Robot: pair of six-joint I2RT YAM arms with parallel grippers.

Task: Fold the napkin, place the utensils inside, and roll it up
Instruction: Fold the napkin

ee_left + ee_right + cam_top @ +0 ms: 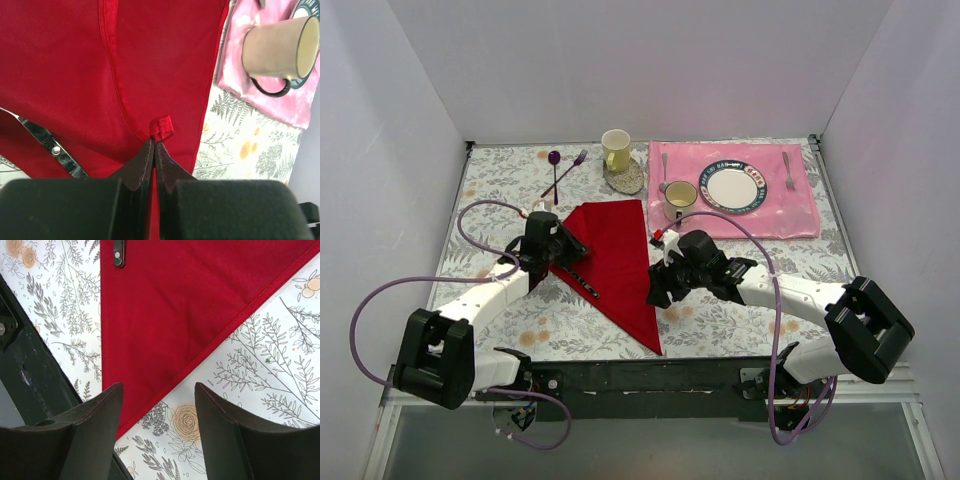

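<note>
The red napkin lies folded into a triangle on the floral tablecloth, its long point toward the near edge. My left gripper is at the napkin's left corner; in the left wrist view the left gripper is shut on a small pinch of the napkin. A slim fork with a dark handle lies on the cloth beside it, and also shows in the left wrist view. My right gripper is open and empty, and hovers over the napkin's right hem. The fork's handle end shows there.
A pink placemat at back right holds a plate, a mug and an all-silver fork. A yellow mug on a coaster and purple utensils stand at the back. The black base rail runs along the near edge.
</note>
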